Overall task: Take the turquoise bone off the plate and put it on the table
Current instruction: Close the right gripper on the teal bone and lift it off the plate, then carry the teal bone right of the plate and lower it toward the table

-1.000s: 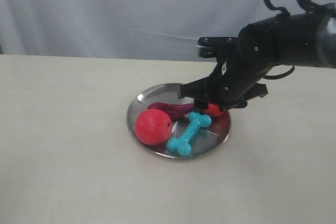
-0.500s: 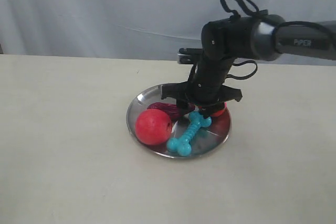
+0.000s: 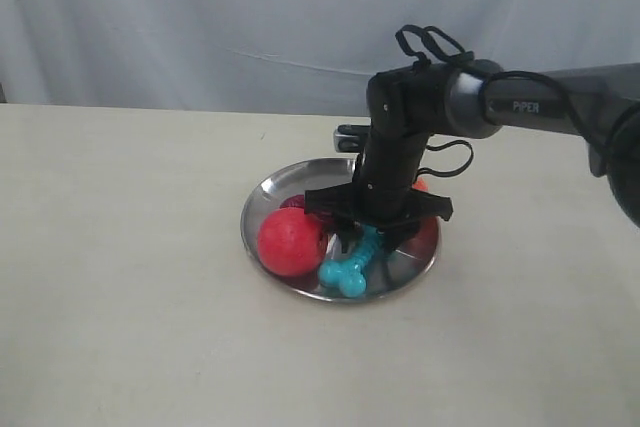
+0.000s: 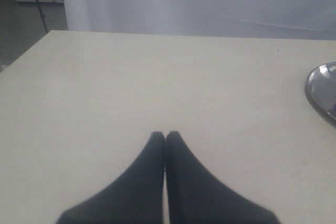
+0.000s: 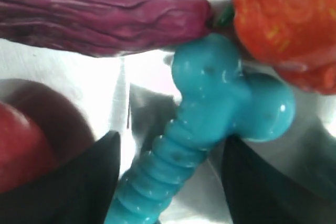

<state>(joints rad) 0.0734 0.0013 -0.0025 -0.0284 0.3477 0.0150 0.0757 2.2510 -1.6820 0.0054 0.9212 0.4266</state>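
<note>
Beige table (image 3: pixel 120 297) fills most of the shot, with the steel plate (image 3: pixel 262 197) sitting mid-table. The right gripper (image 3: pixel 372 237) is down in the plate with its jaws spread, one on each side of the turquoise bone (image 3: pixel 348 269) and not pinching it yet. The left gripper (image 4: pixel 165 136) is over bare table, fingers pressed together. Red ball (image 3: pixel 290 242) at the plate's 9 o'clock. The bone lies on the plate from centre out to 6 o'clock, with a purple toy (image 5: pixel 100 14) and an orange toy (image 5: pixel 283 19) crowding its inner knob.

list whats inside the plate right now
The plate holds a red ball, the turquoise bone, a dark purple toy and an orange toy. The right gripper covers the bone's far end in the exterior view.
</note>
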